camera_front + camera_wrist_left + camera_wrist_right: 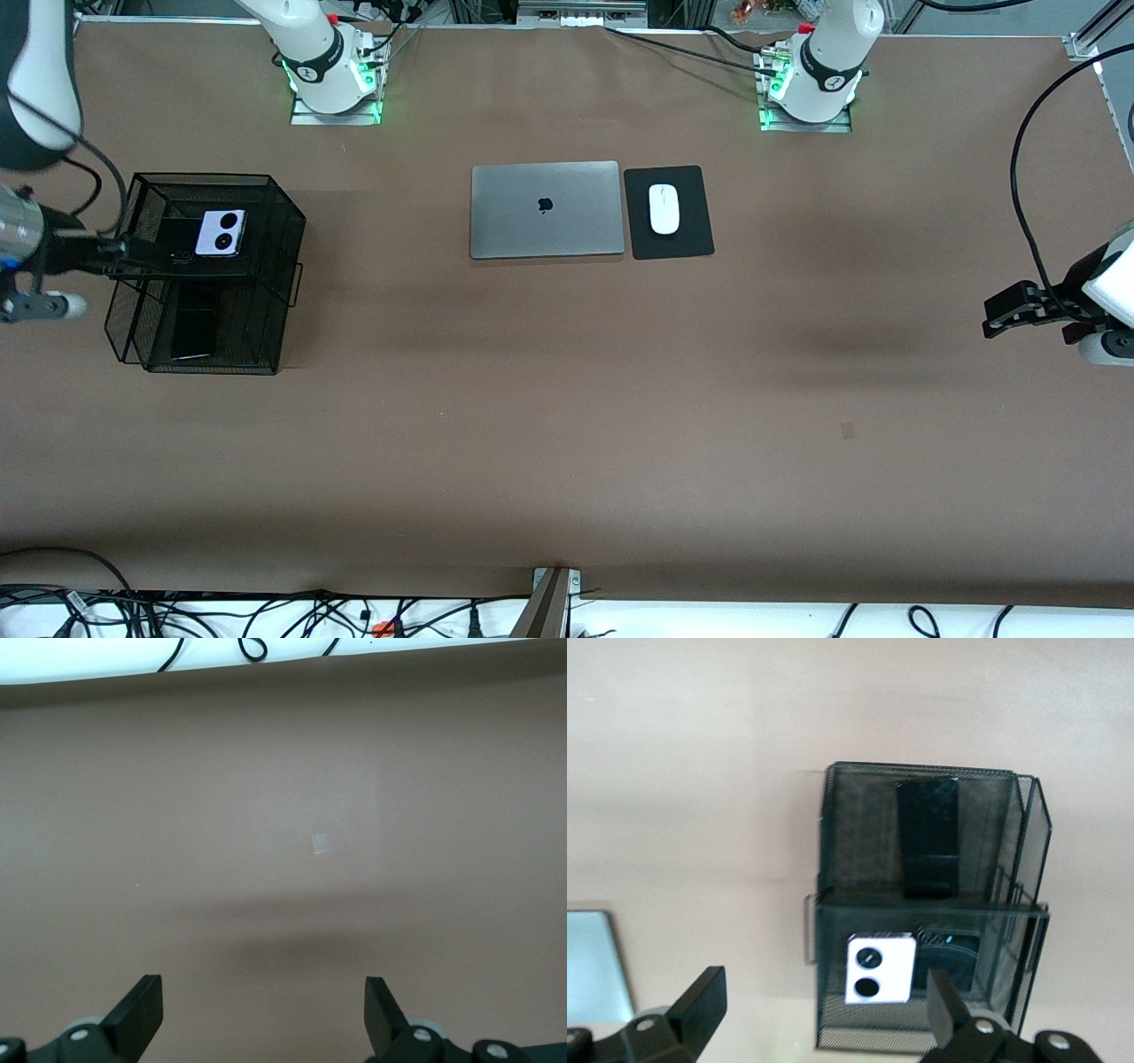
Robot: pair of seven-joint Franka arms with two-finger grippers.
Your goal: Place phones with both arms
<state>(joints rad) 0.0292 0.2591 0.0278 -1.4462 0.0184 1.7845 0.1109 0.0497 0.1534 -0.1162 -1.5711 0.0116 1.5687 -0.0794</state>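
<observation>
A black mesh basket (288,221) stands at the right arm's end of the table. Its compartment farther from the front camera holds the lavender phone (220,232) with two black lenses and, beside it, the black flip phone (177,239). The nearer compartment holds the long black slab phone (193,332). The right wrist view shows the lavender phone (877,967), the flip phone (950,950) and the slab (928,837). My right gripper (120,250) (824,992) is open and empty over the basket's outer edge. My left gripper (997,319) (263,1001) is open and empty over bare table at the left arm's end.
A shut grey laptop (545,210) lies mid-table near the bases, beside a white mouse (664,209) on a black pad (691,190). A small pale mark (848,431) (322,843) is on the brown tabletop. Cables (266,611) run along the edge nearest the front camera.
</observation>
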